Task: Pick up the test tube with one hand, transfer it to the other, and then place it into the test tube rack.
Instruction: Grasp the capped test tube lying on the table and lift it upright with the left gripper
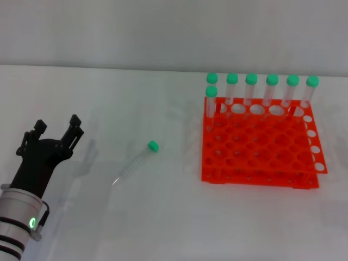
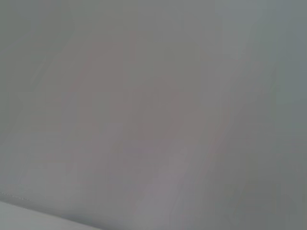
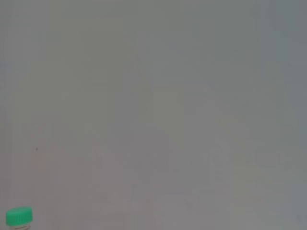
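Tubes with green screw caps stand in the bright orange plastic test tube rack (image 1: 260,142), a square two-tier grid of round holes sitting toward the far right corner of the white bench (image 1: 163,217). From the head camera I count seven of these standing tubes (image 1: 250,89): six in a row along the rack's far edge and one more just in front of the leftmost.

The slender clear plastic test tube (image 1: 137,161) with the green cap and pointed tip lies flat on the bench, roughly at its middle, well apart from the rack's left side. Its cap points toward the far right, its tip toward the near left.

The left gripper (image 1: 57,126), black-fingered on a thick white-silver arm with black bands and a small green light, reaches in from the near left corner. Its fingers (image 1: 73,123) are spread apart and hold nothing; it sits to the left of the lying tube, near but not touching it.

The left wrist camera shows only plain grey surface.

The right wrist camera shows the same plain surface, with one green cap (image 3: 19,216) at the picture's edge; which tube it belongs to I cannot tell. The right gripper itself appears in no view.
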Controlling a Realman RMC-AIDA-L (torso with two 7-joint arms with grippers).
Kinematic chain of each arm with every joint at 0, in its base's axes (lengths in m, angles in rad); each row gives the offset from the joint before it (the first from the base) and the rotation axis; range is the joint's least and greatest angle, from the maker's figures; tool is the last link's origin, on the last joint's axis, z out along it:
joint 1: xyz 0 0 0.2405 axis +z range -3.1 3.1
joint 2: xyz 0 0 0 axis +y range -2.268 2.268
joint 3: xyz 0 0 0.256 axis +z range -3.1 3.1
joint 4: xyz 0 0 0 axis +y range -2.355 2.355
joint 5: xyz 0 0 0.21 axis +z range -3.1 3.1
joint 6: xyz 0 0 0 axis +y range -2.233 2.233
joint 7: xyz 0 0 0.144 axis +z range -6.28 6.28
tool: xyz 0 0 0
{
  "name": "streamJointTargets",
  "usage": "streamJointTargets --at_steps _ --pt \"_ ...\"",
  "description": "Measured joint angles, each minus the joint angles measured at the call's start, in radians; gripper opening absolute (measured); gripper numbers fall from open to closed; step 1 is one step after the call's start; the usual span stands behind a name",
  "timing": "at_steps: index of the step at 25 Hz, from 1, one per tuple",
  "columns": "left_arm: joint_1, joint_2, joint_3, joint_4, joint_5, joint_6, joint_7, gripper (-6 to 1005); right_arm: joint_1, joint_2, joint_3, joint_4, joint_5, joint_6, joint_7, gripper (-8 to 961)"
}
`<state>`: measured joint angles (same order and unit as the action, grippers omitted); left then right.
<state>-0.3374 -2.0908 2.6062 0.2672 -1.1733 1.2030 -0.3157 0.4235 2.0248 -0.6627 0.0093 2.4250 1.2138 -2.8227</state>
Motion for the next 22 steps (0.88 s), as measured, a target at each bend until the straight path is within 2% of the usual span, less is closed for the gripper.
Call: streamJointTargets --at_steps 10,14,18,22 --pt "-0.004 0.001 -0.015 0.0 -0.046 -0.012 -0.011 887 0.004 0.0 0.001 0.0 0.0 0.0 0.0 845" --pt "-0.025 0.007 -0.016 -0.001 -0.06 -0.035 -0.052 886 0.004 -0.001 0.006 0.0 0.0 0.0 0.0 845" --pt "-0.1 0.024 -0.012 -0.068 -0.029 -0.103 -0.229 886 0.005 -0.001 0.006 -0.002 0.0 0.0 0.0 845" --pt "-0.196 0.056 -0.007 -0.22 0.138 -0.127 -0.557 886 0.005 -0.002 0.001 -0.003 0.0 0.0 0.0 846"
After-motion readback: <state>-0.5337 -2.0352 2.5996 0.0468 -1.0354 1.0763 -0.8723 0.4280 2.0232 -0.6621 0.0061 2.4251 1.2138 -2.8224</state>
